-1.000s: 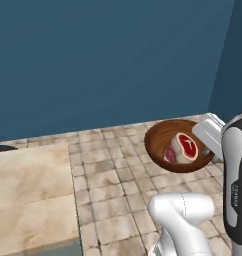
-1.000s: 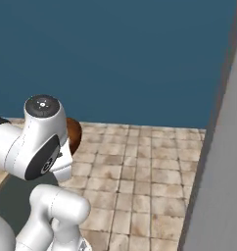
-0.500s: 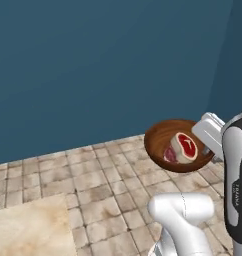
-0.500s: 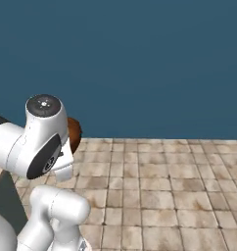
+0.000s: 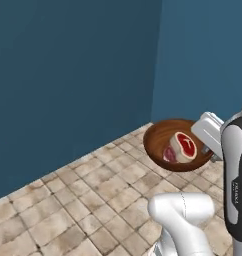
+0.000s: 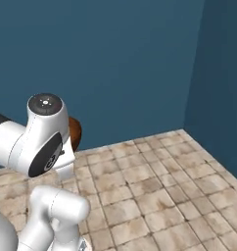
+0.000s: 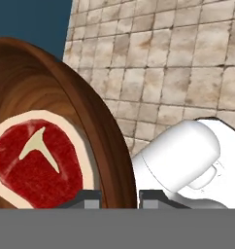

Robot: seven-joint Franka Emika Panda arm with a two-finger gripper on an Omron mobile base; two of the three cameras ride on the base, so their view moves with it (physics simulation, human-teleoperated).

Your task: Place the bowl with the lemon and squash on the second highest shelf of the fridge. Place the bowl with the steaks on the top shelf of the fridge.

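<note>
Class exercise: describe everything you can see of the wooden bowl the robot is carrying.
The bowl is round, dark brown with a wood-grain look, and held in the air above the tiled floor. It holds red steaks with pale fat edges. The end effector is shut on its rim, one finger inside and one outside.

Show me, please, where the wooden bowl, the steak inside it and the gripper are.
wooden bowl (image 5: 160, 136): left base view, on its inner wall, left of the meat.
steak (image 7: 34, 163): hand view, on its red middle, beside the white bone mark.
gripper (image 7: 118, 198): hand view, midway between the fingertips, at the bowl's rim.
</note>
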